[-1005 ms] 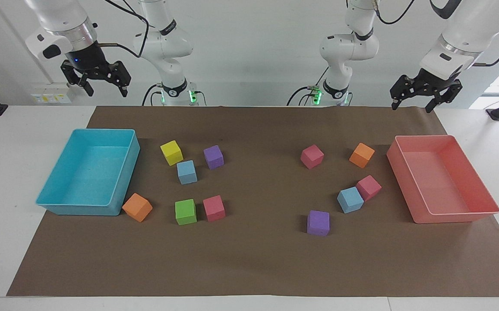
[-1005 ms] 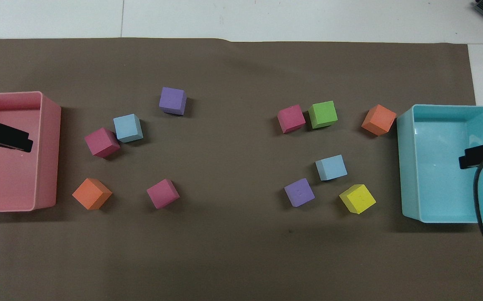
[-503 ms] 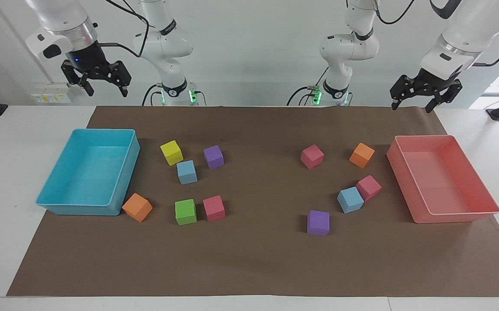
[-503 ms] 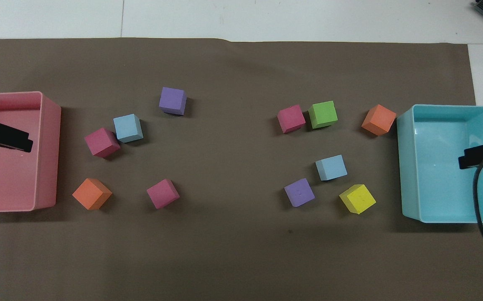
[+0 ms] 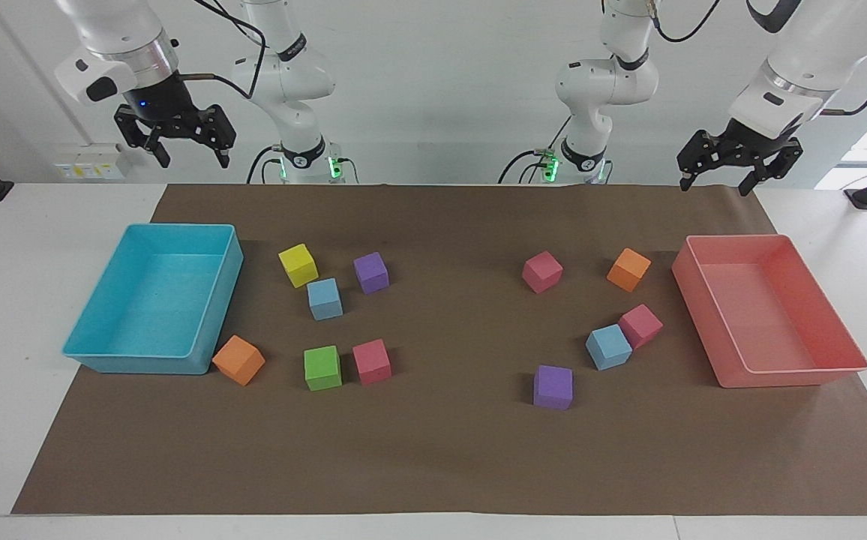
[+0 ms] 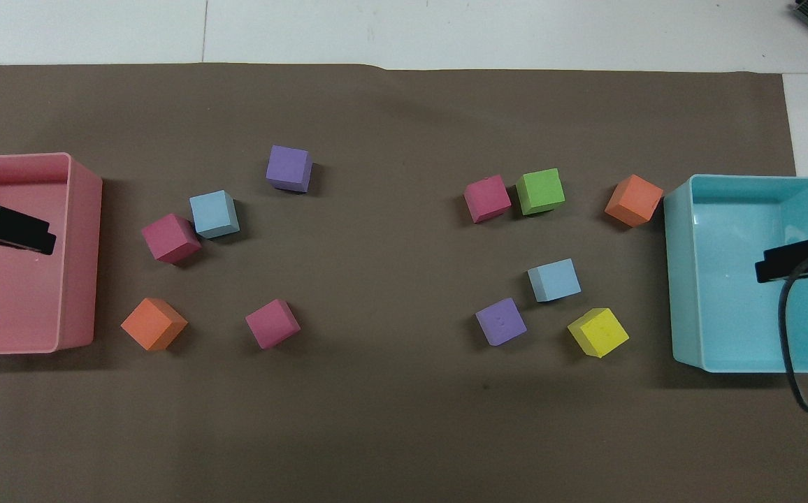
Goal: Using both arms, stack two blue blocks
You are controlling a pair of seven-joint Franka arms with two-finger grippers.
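Your right arm is the one that has just moved: the right gripper point(image 5: 187, 153) has drifted slightly toward the table's middle over the last second, fingers spread, empty, high over the turquoise tray point(image 5: 96, 358). That looks like the start of a reach, nothing more. The left gripper point(image 5: 717, 180) has not budged, fingers spread, empty, high over the pink tray point(image 5: 846, 367); that arm waits.

No block has shifted. One blue block point(image 5: 325, 298) sits below the right gripper and toward the table's middle from it, between a yellow block point(image 5: 298, 265) and a purple block point(image 5: 371, 272), close to both. The other blue block point(image 5: 608, 346) sits below the left gripper, also toward the middle, touching a pink block point(image 5: 640, 325).

Stacking has not begun: both blocks are on the mat, well apart. You probably want each arm going for its own nearby block.
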